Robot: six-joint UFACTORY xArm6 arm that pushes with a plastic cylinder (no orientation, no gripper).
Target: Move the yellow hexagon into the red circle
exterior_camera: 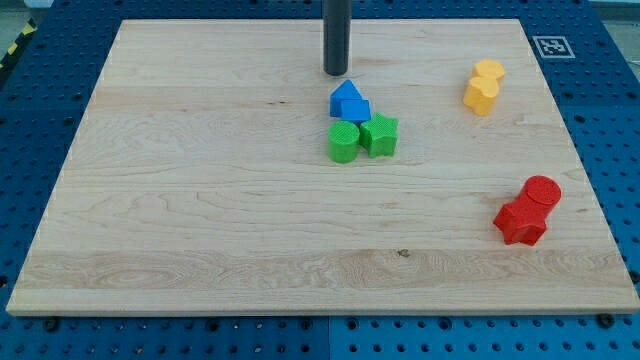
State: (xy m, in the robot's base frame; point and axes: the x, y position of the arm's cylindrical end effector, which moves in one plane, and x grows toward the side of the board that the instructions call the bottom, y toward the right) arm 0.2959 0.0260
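the yellow hexagon (489, 70) is found at the upper right, touching a second yellow block (480, 95). my tip (336, 72), a bare rod without fingers, is seen just above the blue blocks (349, 102). light, stiff plastic is judged; its upper left side should be pushed toward the red circle (542, 192).

My tip (336, 73) just above blue blocks (349, 102); yellow hexagon (489, 71) far right; red circle (542, 191) lower right

rod (336, 30): upper part cut off by the view's top edge | board (200, 200): bottom-right corner ran past the view's right edge | two blue blocks (349, 102): touched, shapes too small to tell | red circle (541, 191): partly hidden by the red block (520, 223) beside it
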